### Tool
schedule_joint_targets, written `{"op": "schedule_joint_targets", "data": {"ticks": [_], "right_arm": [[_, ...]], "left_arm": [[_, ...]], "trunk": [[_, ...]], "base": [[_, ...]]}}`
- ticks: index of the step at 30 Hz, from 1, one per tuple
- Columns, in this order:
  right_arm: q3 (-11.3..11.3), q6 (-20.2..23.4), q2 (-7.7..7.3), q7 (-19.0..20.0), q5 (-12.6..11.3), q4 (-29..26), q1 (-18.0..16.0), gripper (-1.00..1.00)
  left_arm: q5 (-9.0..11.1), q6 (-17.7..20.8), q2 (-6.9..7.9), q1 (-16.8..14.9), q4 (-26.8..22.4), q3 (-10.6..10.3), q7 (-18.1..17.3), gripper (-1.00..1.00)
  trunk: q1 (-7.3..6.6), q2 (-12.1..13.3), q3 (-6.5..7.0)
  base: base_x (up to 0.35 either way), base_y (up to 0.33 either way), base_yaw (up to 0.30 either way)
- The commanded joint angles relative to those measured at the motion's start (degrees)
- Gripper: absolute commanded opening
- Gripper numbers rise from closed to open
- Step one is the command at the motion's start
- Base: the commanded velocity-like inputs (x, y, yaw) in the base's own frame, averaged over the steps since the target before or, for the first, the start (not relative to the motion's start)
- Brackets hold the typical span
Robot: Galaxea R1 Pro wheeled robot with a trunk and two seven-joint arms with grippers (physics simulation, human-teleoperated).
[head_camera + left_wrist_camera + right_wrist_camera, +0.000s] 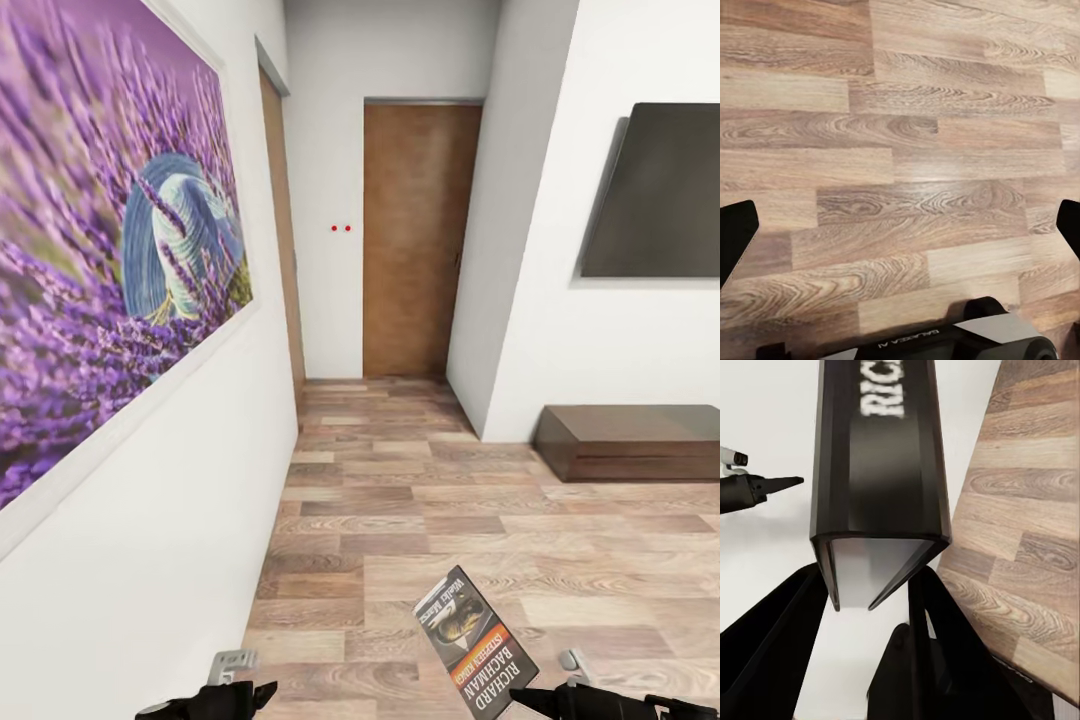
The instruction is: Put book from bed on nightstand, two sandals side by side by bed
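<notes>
The book point(475, 640) is carried above the plank floor point(420, 500), pinched at its lower end by the right gripper point(870, 615). It looks thick and stiff, so a grip near the spine seems safest. The left gripper point(900, 225) is spread and holds nothing. The wall point(170, 530) is near on the left; the floor ahead is open.

The dark book point(475, 640), lettered "RICHARD", tilts above the floor.
</notes>
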Motion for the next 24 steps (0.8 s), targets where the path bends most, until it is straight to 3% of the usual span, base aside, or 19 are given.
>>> {"op": "schedule_joint_targets", "data": {"ticks": [1,24], "right_arm": [[-0.59,0.59,0.03,0.31,0.38,-0.01,-0.07,-1.00],[-0.59,0.59,0.03,0.28,0.38,0.00,-0.07,-1.00]], "left_arm": [[-0.61,-0.31,0.02,-0.06,0.05,0.41,-0.12,1.00],[-0.61,-0.30,-0.05,-0.07,0.11,0.35,0.06,1.00]], "trunk": [[0.07,-0.13,-0.13],[0.07,-0.13,-0.13]], "base": [[0.333,0.000,-0.124],[0.333,0.000,-0.264]]}}
